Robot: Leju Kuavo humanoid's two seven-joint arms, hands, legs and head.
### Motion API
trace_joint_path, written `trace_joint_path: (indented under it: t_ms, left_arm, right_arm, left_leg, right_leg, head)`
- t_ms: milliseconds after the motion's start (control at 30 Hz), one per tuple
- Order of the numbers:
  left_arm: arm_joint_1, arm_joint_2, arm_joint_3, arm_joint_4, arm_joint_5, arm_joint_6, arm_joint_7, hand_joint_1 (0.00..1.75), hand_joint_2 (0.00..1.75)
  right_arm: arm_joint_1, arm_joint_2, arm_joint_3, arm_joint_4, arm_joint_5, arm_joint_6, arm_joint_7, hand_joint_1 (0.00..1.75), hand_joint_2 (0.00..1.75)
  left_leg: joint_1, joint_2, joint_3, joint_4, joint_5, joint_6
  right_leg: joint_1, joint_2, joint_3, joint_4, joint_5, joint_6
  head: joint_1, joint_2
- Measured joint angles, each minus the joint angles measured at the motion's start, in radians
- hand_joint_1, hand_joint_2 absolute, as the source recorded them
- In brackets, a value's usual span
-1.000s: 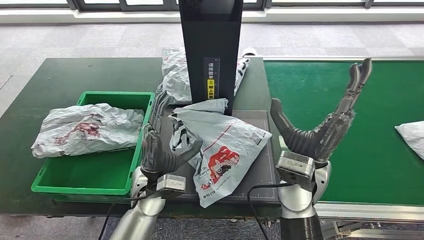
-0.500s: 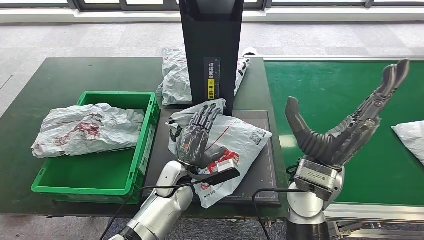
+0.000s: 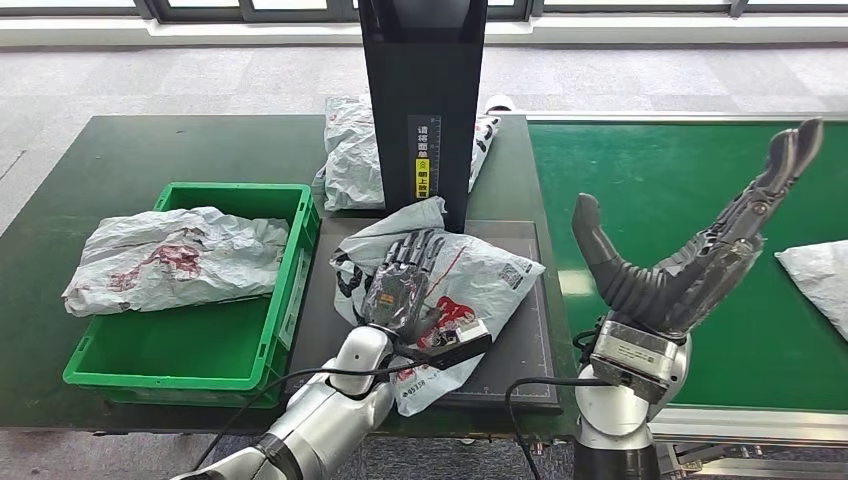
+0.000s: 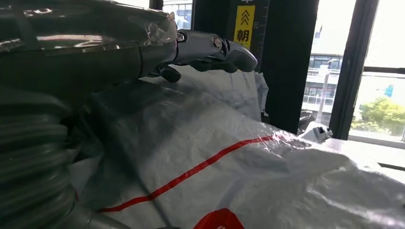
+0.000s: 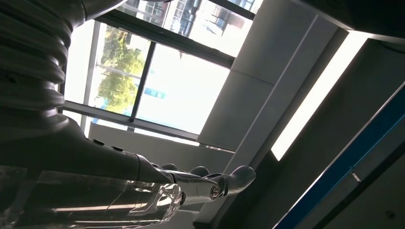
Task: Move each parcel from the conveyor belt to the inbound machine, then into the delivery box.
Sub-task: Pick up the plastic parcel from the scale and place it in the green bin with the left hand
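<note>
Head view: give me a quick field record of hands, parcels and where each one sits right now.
left hand: over the parcel on the scanner plate, fingers spread; contact unclear
right hand: raised above the conveyor belt, fingers apart, holding nothing
parcel on the scanner plate: white bag, red print, at the foot of the black inbound machine
parcel in the green box: draped over the box's left rim
green box: on the table, left of the plate
parcel behind the machine: on the table
parcel on the belt: at the right edge
</note>
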Motion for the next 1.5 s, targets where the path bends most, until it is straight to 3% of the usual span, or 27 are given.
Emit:
trace_joint_path:
  t_ms: [67,100,667,900,1100,1200,1300,1367,1500]
  left_arm:
    - [-0.011,0.001,-0.001,0.024,-0.039,-0.04,0.035,1.4,1.75]
    - [-0.015,0.001,-0.001,0.035,-0.053,-0.059,0.044,1.75,1.75]
    - [-0.028,0.007,-0.001,0.101,-0.098,-0.114,0.084,1.75,1.75]
    - [-0.032,0.022,-0.049,0.094,-0.107,0.045,0.229,1.75,1.75]
    - [-0.034,0.039,-0.092,0.079,-0.107,0.098,0.28,1.75,1.75]
    - [-0.032,0.085,-0.148,-0.023,-0.107,0.165,0.408,1.75,1.75]
    - [-0.033,0.195,-0.217,-0.255,-0.108,0.184,0.544,1.75,1.75]
    - [-0.035,0.269,-0.236,-0.4,-0.108,0.185,0.574,1.75,1.75]
    - [-0.038,0.367,-0.245,-0.584,-0.108,0.187,0.58,1.75,1.75]
  right_arm:
    - [0.0,0.0,0.0,0.0,-0.004,0.0,0.0,0.0,1.75]
    - [0.0,0.0,0.0,0.0,-0.006,0.0,0.0,0.0,1.75]
    - [-0.001,0.0,0.0,0.0,-0.024,0.0,0.0,0.0,1.75]
    - [0.0,0.0,0.0,0.0,-0.024,0.0,0.0,0.0,1.75]
    - [0.0,0.0,0.0,0.0,-0.022,0.0,0.0,0.0,1.75]
    - [0.0,0.0,0.0,0.002,-0.022,0.0,0.0,0.0,1.75]
    - [0.0,0.0,0.0,0.007,-0.027,0.0,0.0,0.0,1.75]
    - [-0.001,0.0,0.0,0.011,-0.034,0.0,0.001,0.0,1.75]
    - [-0.001,0.0,0.0,0.02,-0.039,0.0,0.001,0.0,1.75]
  left_leg:
    - [0.0,0.0,0.0,0.0,0.0,0.0]
    - [0.0,0.0,0.0,0.0,0.0,0.0]
    - [0.0,0.0,0.0,0.0,0.0,0.0]
    - [0.0,0.0,0.0,0.0,0.0,0.0]
    - [0.0,-0.001,0.0,0.0,0.0,0.0]
    - [0.0,0.0,-0.001,0.0,0.001,0.0]
    - [0.002,0.0,-0.001,0.0,0.001,-0.002]
    - [0.002,0.0,-0.001,-0.001,0.002,-0.003]
    - [0.003,-0.002,-0.001,-0.001,0.002,-0.003]
  right_leg:
    - [0.0,0.0,0.0,0.0,0.0,0.0]
    - [0.0,0.0,0.0,0.0,0.0,0.0]
    - [0.0,0.0,0.001,0.0,0.0,0.0]
    - [0.0,0.0,0.0,0.0,0.0,0.0]
    - [0.0,0.0,0.0,0.0,0.0,0.0]
    - [0.0,0.0,0.0,0.001,0.0,0.0]
    - [0.001,0.0,-0.001,0.001,0.001,-0.001]
    - [0.002,0.0,-0.001,0.001,0.001,-0.001]
    - [0.003,0.0,-0.001,0.001,0.0,-0.002]
  head:
    - [0.0,0.0]
    - [0.0,0.0]
    - [0.0,0.0]
    - [0.0,0.0]
    - [0.0,0.0]
    - [0.0,0.0]
    - [0.0,0.0]
    - [0.0,0.0]
    - [0.0,0.0]
